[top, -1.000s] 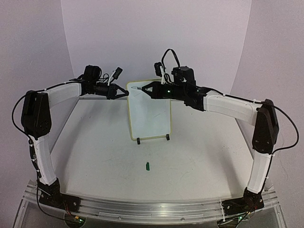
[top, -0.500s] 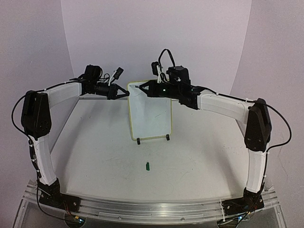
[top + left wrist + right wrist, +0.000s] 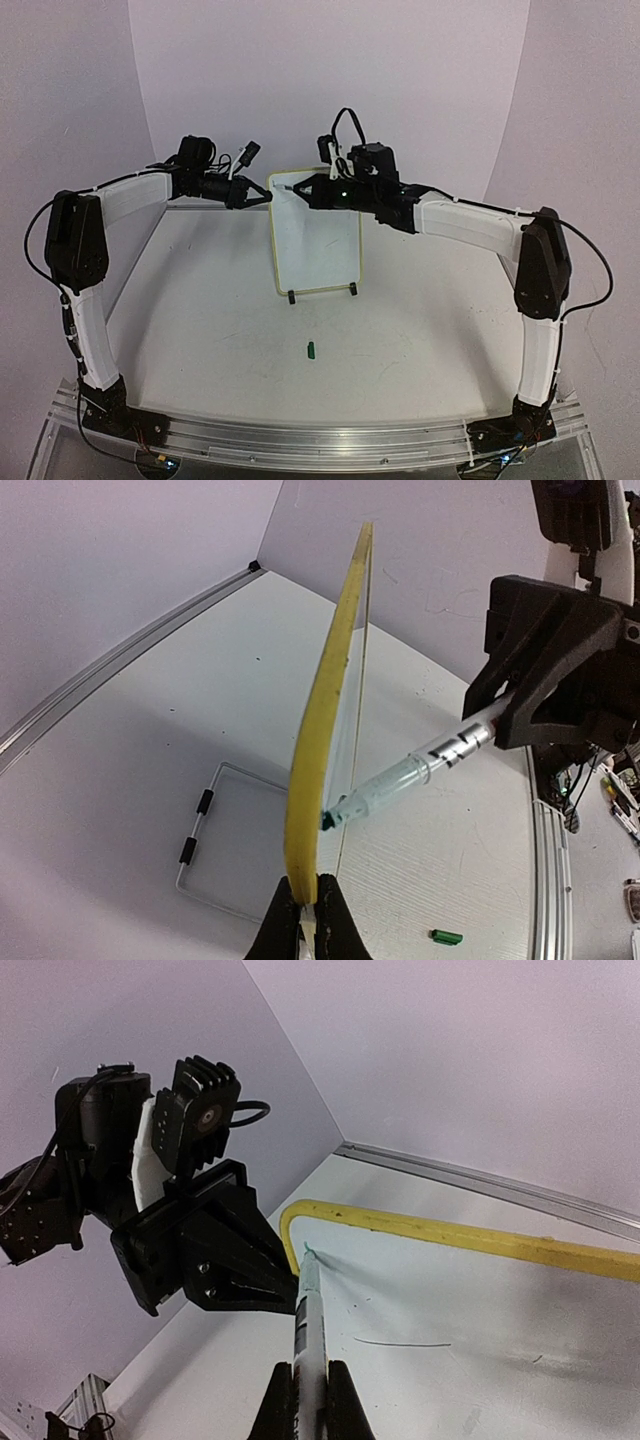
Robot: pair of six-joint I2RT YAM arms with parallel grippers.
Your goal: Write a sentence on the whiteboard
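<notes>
The whiteboard (image 3: pixel 318 245), white with a yellow rim, stands upright on the table, leaning on a wire stand (image 3: pixel 215 840). My left gripper (image 3: pixel 268 197) (image 3: pixel 308 905) is shut on its upper left rim (image 3: pixel 322 730). My right gripper (image 3: pixel 303 187) (image 3: pixel 310 1385) is shut on a white pen (image 3: pixel 310 1310) (image 3: pixel 425 772). The pen's green tip touches the board face just inside the upper left corner. Of the sentence, only a short green stroke (image 3: pixel 307 1249) shows at the tip. A thin dark line (image 3: pixel 400 1342) also crosses the board.
The pen's green cap (image 3: pixel 311 349) (image 3: pixel 446 937) lies on the table in front of the board. The stand's black feet (image 3: pixel 291 297) rest near the board's lower edge. Purple walls enclose the back and both sides.
My right arm has shifted a little to the left, carrying the pen tip closer to the board's upper left corner. The left arm and the board have stayed still.
</notes>
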